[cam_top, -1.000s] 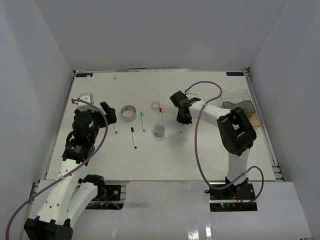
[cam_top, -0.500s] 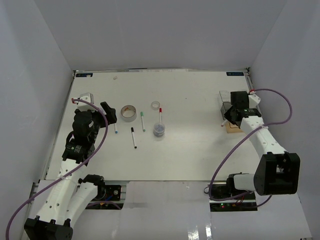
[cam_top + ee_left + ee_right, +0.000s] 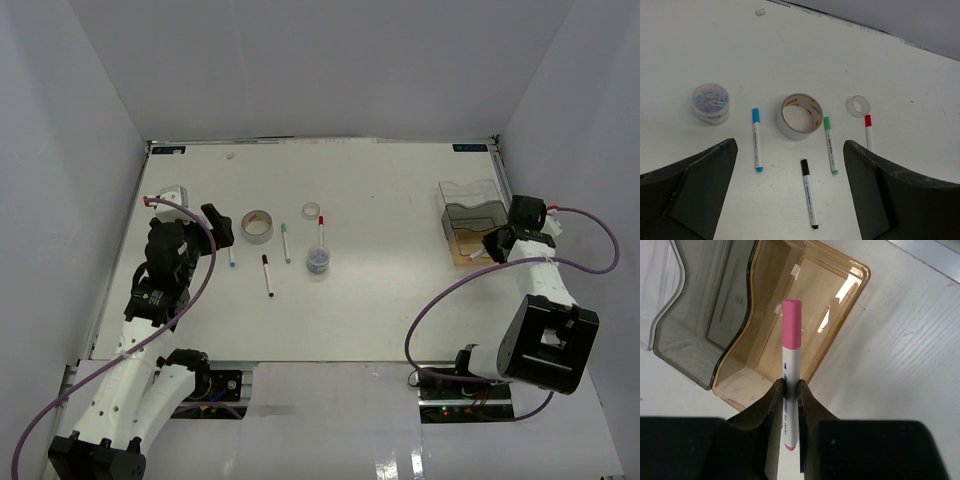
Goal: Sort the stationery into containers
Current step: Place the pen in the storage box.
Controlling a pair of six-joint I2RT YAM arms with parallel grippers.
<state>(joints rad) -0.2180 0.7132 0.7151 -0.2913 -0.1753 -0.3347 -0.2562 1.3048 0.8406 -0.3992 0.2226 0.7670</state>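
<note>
My right gripper (image 3: pixel 791 385) is shut on a pink-capped white marker (image 3: pixel 792 335) and holds it over the near edge of the organiser's tan tray (image 3: pixel 760 371), beside its grey-tinted compartments (image 3: pixel 695 335). In the top view this gripper (image 3: pixel 497 245) is at the organiser (image 3: pixel 470 210) on the right. My left gripper (image 3: pixel 790 144) is open and empty above the beige tape roll (image 3: pixel 799 116), blue marker (image 3: pixel 757 140), green marker (image 3: pixel 830 145), black marker (image 3: pixel 809 193), red marker (image 3: pixel 869 132), clear ring (image 3: pixel 859 106) and a clear tub of clips (image 3: pixel 711 102).
A second small clear tub (image 3: pixel 318 260) stands right of the green marker (image 3: pixel 285 242) in the top view. White walls close in the table on three sides. Purple cables loop from both arms.
My right arm has swung from the middle of the table to the far right, carrying the pink marker to the organiser's tan tray. The left arm has not moved.
</note>
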